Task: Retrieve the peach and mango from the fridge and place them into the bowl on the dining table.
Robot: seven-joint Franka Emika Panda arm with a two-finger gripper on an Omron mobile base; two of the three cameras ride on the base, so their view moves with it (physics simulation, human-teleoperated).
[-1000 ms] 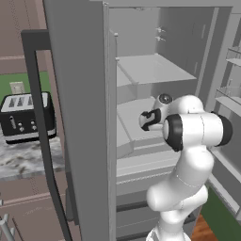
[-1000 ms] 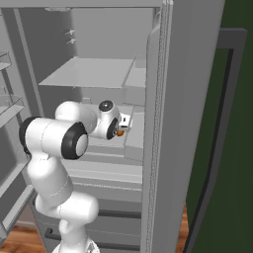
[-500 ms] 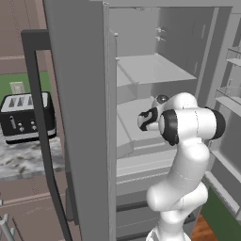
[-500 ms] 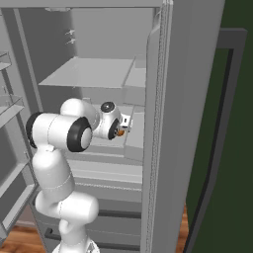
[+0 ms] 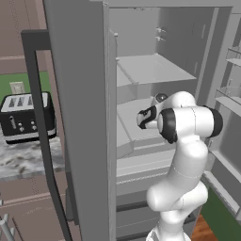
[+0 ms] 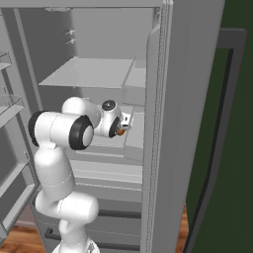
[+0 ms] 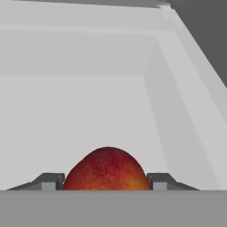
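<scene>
Fruit (image 7: 106, 170) sits right between the two dark fingertips (image 7: 49, 181) in your hand view: it is round, deep red on top and going to orange-yellow low on its sides, with fine speckles on the skin. You cannot tell from this colour alone if it is the peach or the mango. The fingers stand at each side of it, very close to the skin, but you cannot tell if they already press on it or only stand around it. The fruit lies on a pale grey shelf (image 7: 88, 111) inside the fridge (image 6: 168, 99), with the shelf's back wall behind it and a side wall at the right. In the right base view you see a small orange spot at the gripper (image 6: 122, 129), deep in the open fridge at middle height. In the left base view the gripper (image 5: 143, 118) reaches over the same shelf. Farther left, a black toaster (image 5: 26, 117) stands on a marbled counter (image 5: 28, 157).
</scene>
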